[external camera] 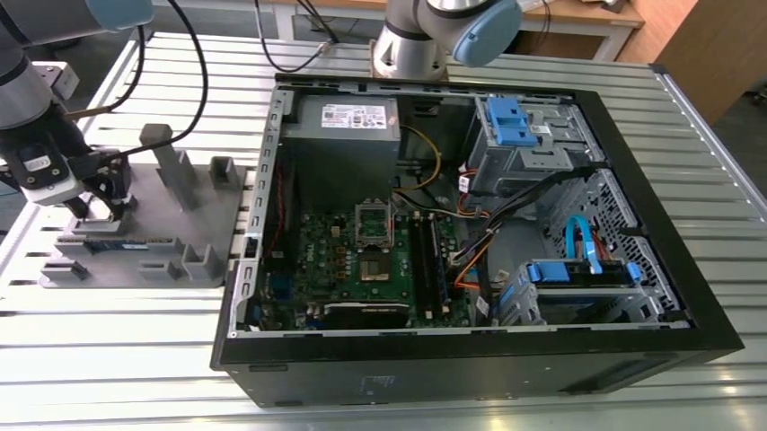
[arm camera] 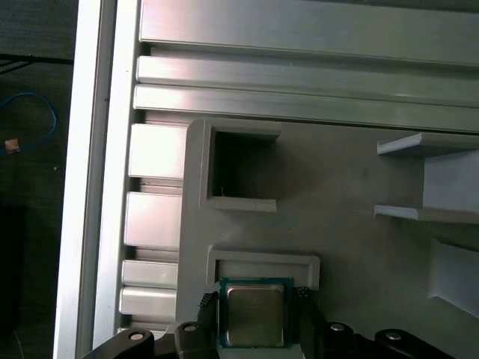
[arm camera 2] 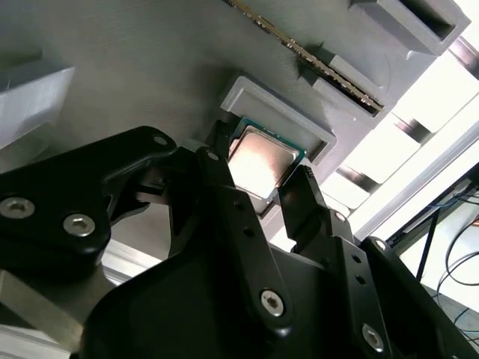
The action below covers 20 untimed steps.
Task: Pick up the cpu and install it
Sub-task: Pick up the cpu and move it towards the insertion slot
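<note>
The cpu (arm camera: 254,314) is a small square chip with a silvery top and a green rim. It lies in a shallow pocket of the grey holder tray (external camera: 144,215), which sits at the exterior view's left. My gripper (external camera: 102,196) is down over that pocket. In both wrist views its black fingers (arm camera 2: 303,191) press against two opposite sides of the cpu (arm camera 2: 258,157), so the gripper (arm camera: 254,299) is shut on it. The chip rests level in the pocket. The motherboard's socket (external camera: 374,224) is inside the open computer case.
The open black computer case (external camera: 480,359) takes up the middle of the slatted metal table (external camera: 108,359). A memory stick (arm camera 2: 314,63) stands in the tray near the pocket, and grey upright blocks (external camera: 180,166) rise from the tray. A second robot base (external camera: 414,40) stands behind the case.
</note>
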Available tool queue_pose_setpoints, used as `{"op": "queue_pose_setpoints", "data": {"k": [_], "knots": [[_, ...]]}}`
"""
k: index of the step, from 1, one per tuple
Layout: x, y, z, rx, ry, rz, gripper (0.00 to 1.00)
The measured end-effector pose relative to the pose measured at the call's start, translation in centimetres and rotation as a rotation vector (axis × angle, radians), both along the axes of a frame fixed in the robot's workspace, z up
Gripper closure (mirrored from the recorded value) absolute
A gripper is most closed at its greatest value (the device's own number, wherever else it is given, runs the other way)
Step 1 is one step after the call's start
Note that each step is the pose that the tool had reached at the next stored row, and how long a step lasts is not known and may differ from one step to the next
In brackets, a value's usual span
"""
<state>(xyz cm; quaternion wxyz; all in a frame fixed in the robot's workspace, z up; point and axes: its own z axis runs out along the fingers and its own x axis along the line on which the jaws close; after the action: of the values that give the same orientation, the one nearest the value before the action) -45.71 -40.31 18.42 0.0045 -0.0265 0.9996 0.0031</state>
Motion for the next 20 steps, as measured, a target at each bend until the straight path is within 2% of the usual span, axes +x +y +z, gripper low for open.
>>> {"op": "queue_pose_setpoints", "data": {"k": [3,11,17,20], "knots": [[0.0,-0.01,0.01,-0.0001,-0.0012,0.0,0.46],[-0.02,0.0,0.05,-0.0001,-0.0092,0.001,0.46],[-0.23,-0.01,0.02,0.0,-0.0234,0.002,0.46],[-0.26,0.0,0.0,0.0001,-0.0265,0.003,0.46]]}}
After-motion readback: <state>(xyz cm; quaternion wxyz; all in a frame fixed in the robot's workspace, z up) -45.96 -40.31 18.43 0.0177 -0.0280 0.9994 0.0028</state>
